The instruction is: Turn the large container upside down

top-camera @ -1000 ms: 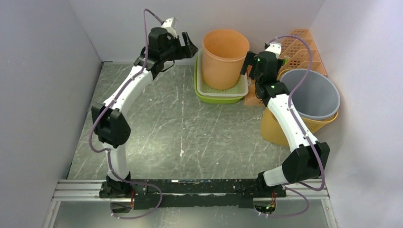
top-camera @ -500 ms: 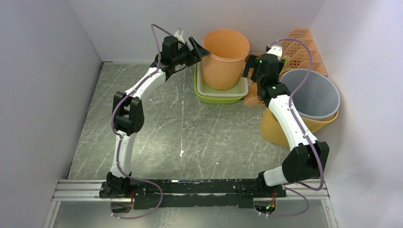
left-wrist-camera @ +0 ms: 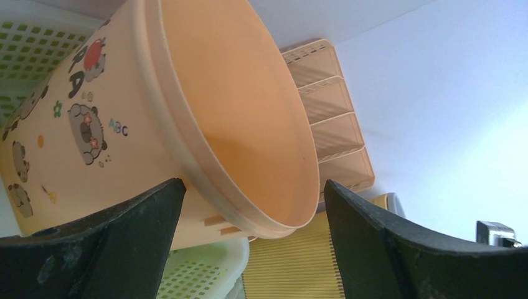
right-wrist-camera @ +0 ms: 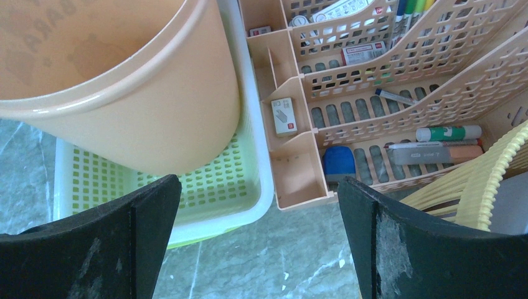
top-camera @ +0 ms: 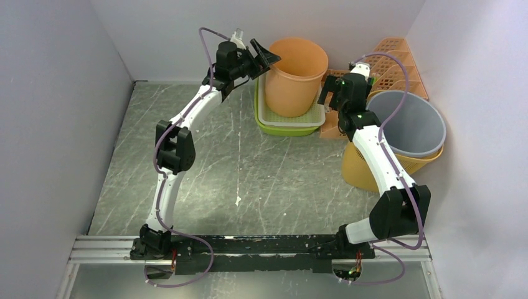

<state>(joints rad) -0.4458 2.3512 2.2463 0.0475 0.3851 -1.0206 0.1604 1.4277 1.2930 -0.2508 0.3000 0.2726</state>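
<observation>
The large container is an orange bucket [top-camera: 296, 75] with cartoon prints, standing upright in a green tray [top-camera: 286, 121] at the back. In the left wrist view the bucket [left-wrist-camera: 205, 112] fills the frame, its near rim lying between the fingers. My left gripper [top-camera: 268, 59] [left-wrist-camera: 252, 212] is open at the bucket's left rim and grips nothing. My right gripper [top-camera: 327, 93] [right-wrist-camera: 258, 237] is open, hovering just right of the bucket [right-wrist-camera: 124, 81] above the tray's right edge [right-wrist-camera: 249, 193]. It holds nothing.
A peach desk organiser [top-camera: 392, 62] [right-wrist-camera: 373, 93] with pens and small items stands right of the tray. A grey bin [top-camera: 411, 124] sits inside a yellow ribbed basket [top-camera: 361, 168] at the right wall. Walls close in the back and both sides.
My left arm has stretched out to the right, bringing its open gripper from left of the tray up to the bucket's rim. The right gripper has shifted slightly downward.
</observation>
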